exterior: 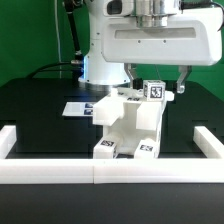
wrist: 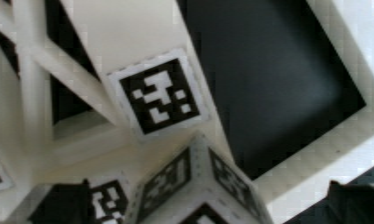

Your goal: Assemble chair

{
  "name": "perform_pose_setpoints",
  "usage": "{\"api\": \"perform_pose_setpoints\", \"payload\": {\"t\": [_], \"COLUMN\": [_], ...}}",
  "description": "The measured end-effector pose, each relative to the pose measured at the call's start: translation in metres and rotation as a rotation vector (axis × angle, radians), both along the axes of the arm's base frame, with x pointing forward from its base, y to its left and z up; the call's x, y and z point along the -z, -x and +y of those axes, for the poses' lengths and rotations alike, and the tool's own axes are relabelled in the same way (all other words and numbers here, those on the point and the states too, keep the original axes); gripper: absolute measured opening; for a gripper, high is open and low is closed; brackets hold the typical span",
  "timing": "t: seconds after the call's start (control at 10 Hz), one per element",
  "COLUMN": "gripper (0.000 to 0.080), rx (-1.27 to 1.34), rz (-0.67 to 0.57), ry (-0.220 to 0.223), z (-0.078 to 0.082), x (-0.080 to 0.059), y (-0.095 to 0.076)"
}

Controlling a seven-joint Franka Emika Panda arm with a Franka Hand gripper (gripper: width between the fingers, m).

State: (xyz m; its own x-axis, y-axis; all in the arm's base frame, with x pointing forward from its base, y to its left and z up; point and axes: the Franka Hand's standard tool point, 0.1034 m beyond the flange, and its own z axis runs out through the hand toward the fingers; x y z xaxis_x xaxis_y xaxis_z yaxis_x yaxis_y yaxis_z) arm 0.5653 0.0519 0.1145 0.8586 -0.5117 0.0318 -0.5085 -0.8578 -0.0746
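Observation:
The partly built white chair [exterior: 128, 125] stands at the table's middle on tagged feet near the front rail. A tagged square post [exterior: 155, 91] rises at its top, toward the exterior view's right. My gripper [exterior: 156, 82] is open right above it, with one dark finger on each side and neither touching the post. In the wrist view the post's tagged top [wrist: 210, 190] lies between the two dark fingertips [wrist: 59, 203]. A tagged white slab [wrist: 152, 92] of the chair shows beyond it.
White border rails [exterior: 110, 170] run along the front and both sides of the black table. The marker board [exterior: 78, 108] lies flat behind the chair, toward the exterior view's left. The robot's white base stands at the back.

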Motion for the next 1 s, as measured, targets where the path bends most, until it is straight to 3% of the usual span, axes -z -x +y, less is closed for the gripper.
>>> {"api": "perform_pose_setpoints", "payload": {"t": [0.5, 0.7, 0.8, 1.0], "gripper": [0.0649, 0.0382, 0.0285, 0.0285], "rx": [-0.317, -0.314, -0.313, -0.287], "rz": [-0.015, -0.014, -0.015, -0.014], "ry": [0.023, 0.023, 0.023, 0.02], "z": [-0.0016, -0.0018, -0.0019, -0.0018], "x": [0.0, 0.0, 0.0, 0.0], "y": [-0.0001, -0.0001, -0.0001, -0.0001]}}
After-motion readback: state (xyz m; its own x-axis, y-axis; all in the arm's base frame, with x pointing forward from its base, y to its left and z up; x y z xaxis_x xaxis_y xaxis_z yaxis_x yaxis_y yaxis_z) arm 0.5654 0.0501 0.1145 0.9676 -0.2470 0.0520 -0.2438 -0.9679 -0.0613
